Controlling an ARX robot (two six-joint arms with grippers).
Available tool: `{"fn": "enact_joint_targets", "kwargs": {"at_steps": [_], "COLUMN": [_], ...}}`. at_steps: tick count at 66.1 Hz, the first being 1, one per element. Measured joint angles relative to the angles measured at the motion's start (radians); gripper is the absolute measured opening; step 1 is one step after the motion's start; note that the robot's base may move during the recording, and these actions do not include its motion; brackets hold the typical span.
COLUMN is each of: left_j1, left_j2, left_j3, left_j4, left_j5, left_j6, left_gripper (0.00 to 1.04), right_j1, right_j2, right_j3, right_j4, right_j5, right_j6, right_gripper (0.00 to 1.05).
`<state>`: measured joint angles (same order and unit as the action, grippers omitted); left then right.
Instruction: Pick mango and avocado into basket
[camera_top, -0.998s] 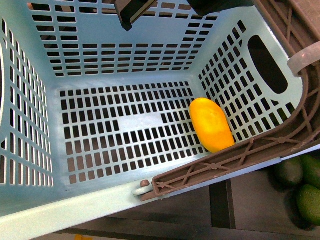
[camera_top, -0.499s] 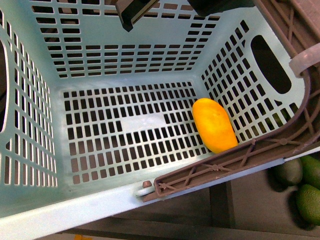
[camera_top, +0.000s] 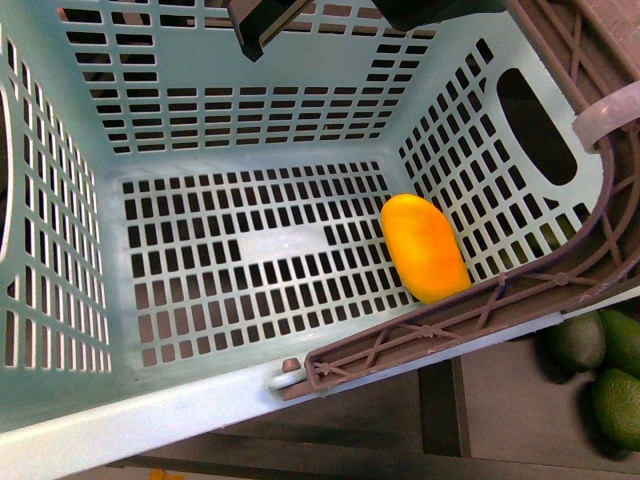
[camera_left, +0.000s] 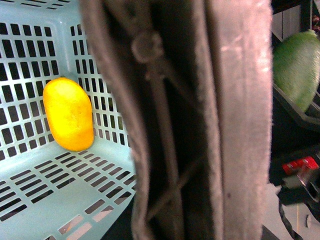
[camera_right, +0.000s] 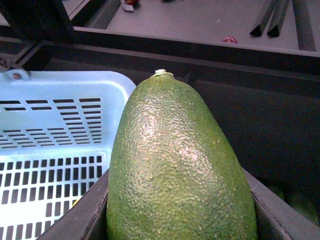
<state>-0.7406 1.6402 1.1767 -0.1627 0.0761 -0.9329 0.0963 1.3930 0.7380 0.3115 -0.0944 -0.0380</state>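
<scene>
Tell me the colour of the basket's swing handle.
Brown: the ribbed plastic swing handle, clearest in the front view.

Blurred handle (camera_left: 170, 125) filling the left wrist view; avocado (camera_right: 177, 170) base cut off by the right wrist view's edge.

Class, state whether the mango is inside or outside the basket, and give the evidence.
Inside. The mango lies on the slotted floor of the basket, close to its right-hand wall, beside the brown handle.

one mango (camera_top: 425, 248), one basket (camera_top: 250, 150), five avocados (camera_right: 175, 165) (camera_top: 575, 342) (camera_top: 626, 340) (camera_top: 616, 406)
</scene>
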Motion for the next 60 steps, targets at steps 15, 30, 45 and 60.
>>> {"fn": "enact_joint_targets", "kwargs": {"at_steps": [15,30,45,60], "left_j1": [0.000,0.001,0.005,0.005], "left_j2": [0.000,0.000,0.000,0.000], "left_j3": [0.000,0.000,0.000,0.000], "left_j4": [0.000,0.000,0.000,0.000], "left_j5": [0.001,-0.004,-0.023,-0.018], "left_j6": [0.000,-0.001,0.000,0.000], "left_gripper": [0.14,0.14,0.14,0.14], "right_j1": [0.101,0.175,0.194,0.186], "right_j2": [0.122,0.156,0.162,0.135], "right_j3": [0.034,0.035,0.035,0.013], "right_j4": [0.055,0.069,0.081,0.066], "right_j5": [0.084,0.102,0.118,0.099], "right_j6": [0.044,0.091,0.135,0.185], "right_gripper": [0.53,0.53,0.71,0.97]}}
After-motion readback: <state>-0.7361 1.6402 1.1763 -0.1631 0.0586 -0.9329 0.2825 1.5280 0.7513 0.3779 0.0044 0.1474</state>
